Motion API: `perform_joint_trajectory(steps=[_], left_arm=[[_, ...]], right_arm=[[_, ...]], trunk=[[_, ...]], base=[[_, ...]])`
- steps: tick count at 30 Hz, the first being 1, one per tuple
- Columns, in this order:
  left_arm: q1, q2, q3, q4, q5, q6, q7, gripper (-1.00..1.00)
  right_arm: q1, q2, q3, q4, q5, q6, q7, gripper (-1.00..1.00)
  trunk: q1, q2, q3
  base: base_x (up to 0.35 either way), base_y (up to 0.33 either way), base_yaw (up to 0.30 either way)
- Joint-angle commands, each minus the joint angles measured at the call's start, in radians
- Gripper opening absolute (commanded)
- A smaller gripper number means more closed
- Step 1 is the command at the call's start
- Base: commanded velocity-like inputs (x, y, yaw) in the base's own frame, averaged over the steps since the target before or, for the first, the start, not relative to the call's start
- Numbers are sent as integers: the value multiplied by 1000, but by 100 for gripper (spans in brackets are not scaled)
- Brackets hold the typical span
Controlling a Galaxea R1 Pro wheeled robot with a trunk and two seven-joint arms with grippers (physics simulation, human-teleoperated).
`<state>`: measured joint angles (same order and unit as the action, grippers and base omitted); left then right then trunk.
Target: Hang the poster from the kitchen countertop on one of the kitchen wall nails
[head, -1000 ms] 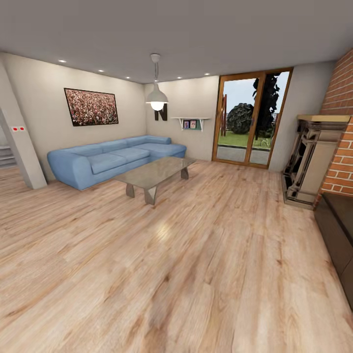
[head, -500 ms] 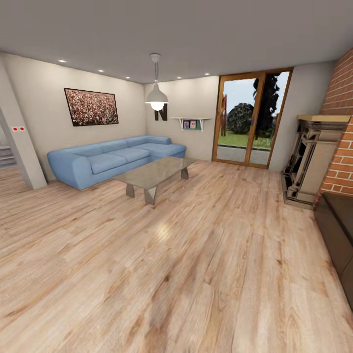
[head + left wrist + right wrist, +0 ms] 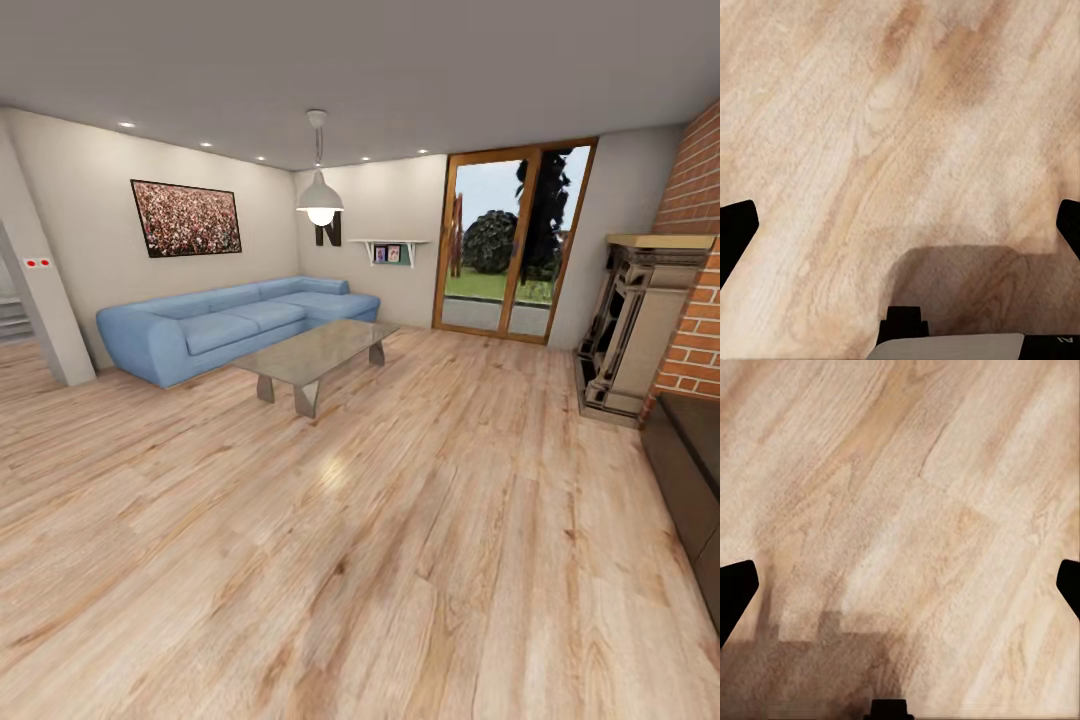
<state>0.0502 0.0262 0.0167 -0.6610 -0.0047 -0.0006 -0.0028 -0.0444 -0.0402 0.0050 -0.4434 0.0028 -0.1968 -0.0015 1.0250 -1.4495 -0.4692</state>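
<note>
Poster and kitchen tabletop: neither lies before the robot at this moment; where they are cannot be told from here. Head camera faces a living room: blue sofa (image 3: 232, 322), glass coffee table (image 3: 316, 352), a wide red-speckled painting (image 3: 186, 218) on the wall, which is not the task's picture. Glazed door (image 3: 512, 240) at the far end, brick fireplace (image 3: 640, 330) to the right, wood floor (image 3: 400, 540) all round.

Step in hand, by my reading: find the kitchen. Best done by turning the base slowly, arms tucked low, head scanning for the grey worktop before committing to a route.

Left tool (image 3: 900, 225): fingertips wide apart at the frame edges, released, nothing between them, pointing at bare floorboards. Right tool (image 3: 900, 585): the same, spread and empty over the floor.
</note>
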Motion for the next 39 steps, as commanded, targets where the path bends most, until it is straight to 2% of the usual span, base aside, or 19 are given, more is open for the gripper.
perform_joint_trajectory(steps=[1, 7, 23, 35, 39], left_arm=[[0, 0, 2, -1, 0, 0, 0, 100], [0, 1, 2, 2, 0, 0, -1, 100], [0, 1, 2, 4, -1, 0, -2, 100], [0, 1, 2, 4, -1, 1, -2, 100], [0, 1, 2, 4, -1, 1, -2, 100]], right_arm=[[0, -1, 0, 4, 0, -3, 0, 100], [0, -3, 1, 20, 0, -4, 0, 100], [0, -4, -2, 23, -1, -4, -1, 100], [0, -4, -2, 22, -1, -5, -2, 100], [0, -4, -2, 22, -1, -6, -2, 100]], trunk=[[0, 0, -1], [0, 0, -1], [0, 0, -1], [0, 0, -1], [0, 0, -1]], base=[[0, 0, 0], [0, 0, -87], [-8, 0, -258], [-194, 0, -267], [-314, 0, -110]])
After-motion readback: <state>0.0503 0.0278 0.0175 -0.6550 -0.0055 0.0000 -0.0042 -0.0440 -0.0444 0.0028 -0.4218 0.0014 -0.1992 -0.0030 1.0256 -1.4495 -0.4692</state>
